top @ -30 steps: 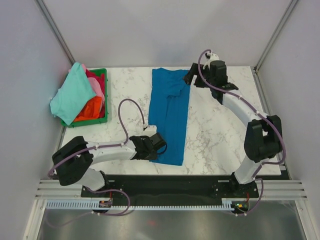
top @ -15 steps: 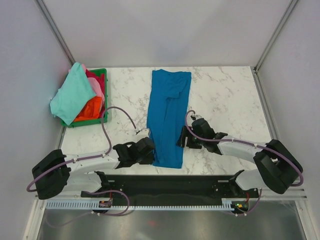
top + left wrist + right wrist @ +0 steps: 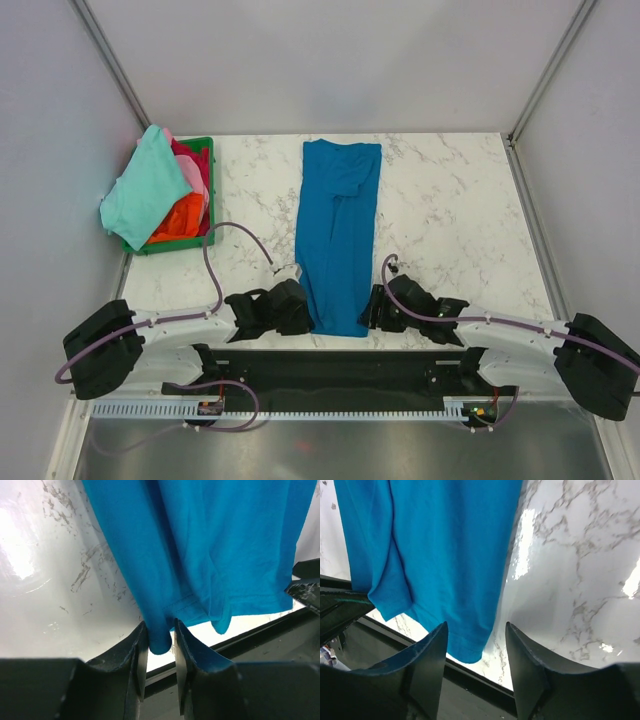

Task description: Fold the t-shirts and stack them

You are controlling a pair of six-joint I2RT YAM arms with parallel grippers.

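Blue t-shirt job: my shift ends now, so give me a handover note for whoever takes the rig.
The left end effector is part open around the near-left hem corner of the blue t-shirt.
The right end effector is open, astride the near-right corner, not gripping.
The shirt lies on the table as a long narrow strip, sides apparently folded in.
The other t-shirts are heaped in the green basket.
Left: close both grippers, fold hem towards collar, then the others; nothing stacked yet.

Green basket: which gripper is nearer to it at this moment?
Left. The left gripper is part open around the blue t-shirt's near-left corner, on the green basket's side; the right gripper sits open at the near-right corner, across the shirt from the basket.
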